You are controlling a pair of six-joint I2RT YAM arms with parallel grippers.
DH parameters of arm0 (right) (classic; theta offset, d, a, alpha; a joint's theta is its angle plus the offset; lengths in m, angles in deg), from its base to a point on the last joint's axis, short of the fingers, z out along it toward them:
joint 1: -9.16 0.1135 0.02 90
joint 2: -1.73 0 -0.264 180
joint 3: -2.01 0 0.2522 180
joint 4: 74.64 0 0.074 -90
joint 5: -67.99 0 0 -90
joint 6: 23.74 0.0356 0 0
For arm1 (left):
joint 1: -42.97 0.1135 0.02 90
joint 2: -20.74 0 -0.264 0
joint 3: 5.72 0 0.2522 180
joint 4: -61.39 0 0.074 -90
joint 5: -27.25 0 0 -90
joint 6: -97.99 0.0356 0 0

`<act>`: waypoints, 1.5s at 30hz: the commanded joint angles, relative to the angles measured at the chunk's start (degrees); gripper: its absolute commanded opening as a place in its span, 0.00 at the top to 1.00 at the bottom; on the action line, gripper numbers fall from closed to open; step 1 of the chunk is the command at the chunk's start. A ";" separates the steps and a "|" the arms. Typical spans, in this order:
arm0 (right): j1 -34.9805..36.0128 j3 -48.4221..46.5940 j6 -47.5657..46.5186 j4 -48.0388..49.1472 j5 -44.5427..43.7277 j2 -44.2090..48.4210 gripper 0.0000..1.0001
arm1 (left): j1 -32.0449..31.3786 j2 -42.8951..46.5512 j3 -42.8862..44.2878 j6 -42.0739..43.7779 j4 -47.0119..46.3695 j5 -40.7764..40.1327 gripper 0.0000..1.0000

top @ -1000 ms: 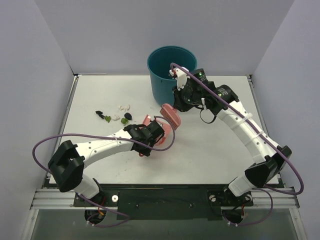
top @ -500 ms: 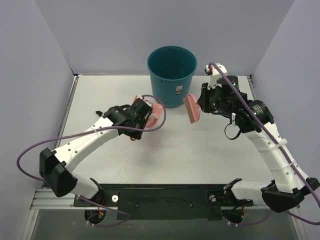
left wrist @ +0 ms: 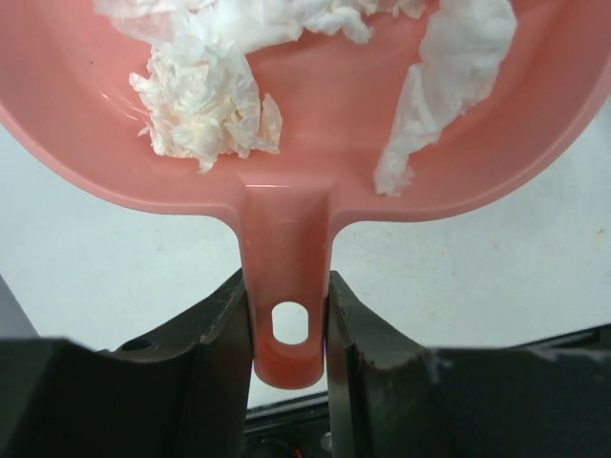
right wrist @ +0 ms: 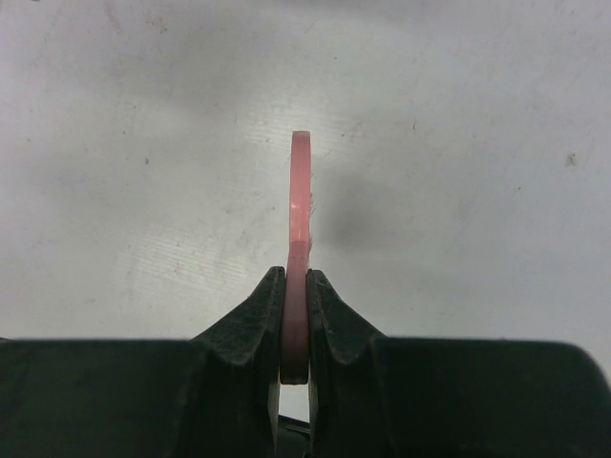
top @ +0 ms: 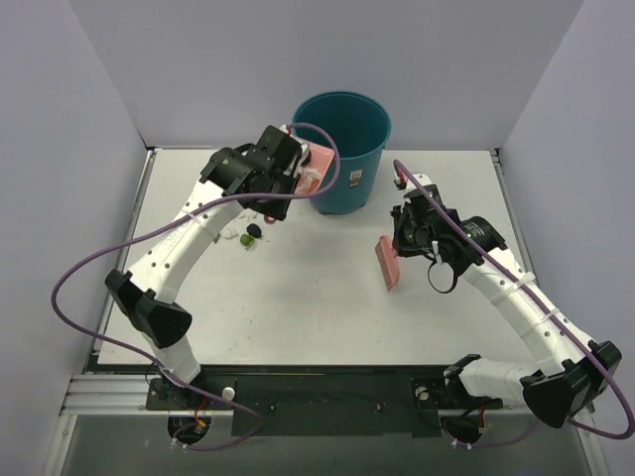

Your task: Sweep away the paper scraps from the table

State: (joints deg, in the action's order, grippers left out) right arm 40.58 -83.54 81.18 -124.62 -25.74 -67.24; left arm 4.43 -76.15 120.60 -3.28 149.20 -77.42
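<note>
Loaded dustpan (left wrist: 315, 105), clamped in left hand (left wrist: 286, 324), sits beside teal bin (top: 362, 124) rim. Tipping short would spill paper scraps (left wrist: 205, 91) onto counter (top: 298, 297). Separately, right hand (right wrist: 296, 315) is clamped on pink brush (right wrist: 300, 191).

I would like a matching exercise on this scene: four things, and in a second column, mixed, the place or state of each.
1 dustpan
2 brush
3 bin
4 loose scraps

A in the right gripper
B teal, at the far edge of the table
C in the left gripper, white paper inside
D on the table, left of the bin

Pairs: 1-C, 2-A, 3-B, 4-D
</note>
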 commanded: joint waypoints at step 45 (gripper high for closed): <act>8.39 6.84 7.32 2.39 -10.16 9.91 1.00 | -0.74 -32.85 16.93 74.33 -83.15 -52.39 1.00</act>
State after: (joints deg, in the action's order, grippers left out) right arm 48.38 -75.57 87.67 -123.27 -32.64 -59.64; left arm 3.18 -110.88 141.41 57.22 87.38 -125.73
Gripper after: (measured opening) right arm 0.068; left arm 0.395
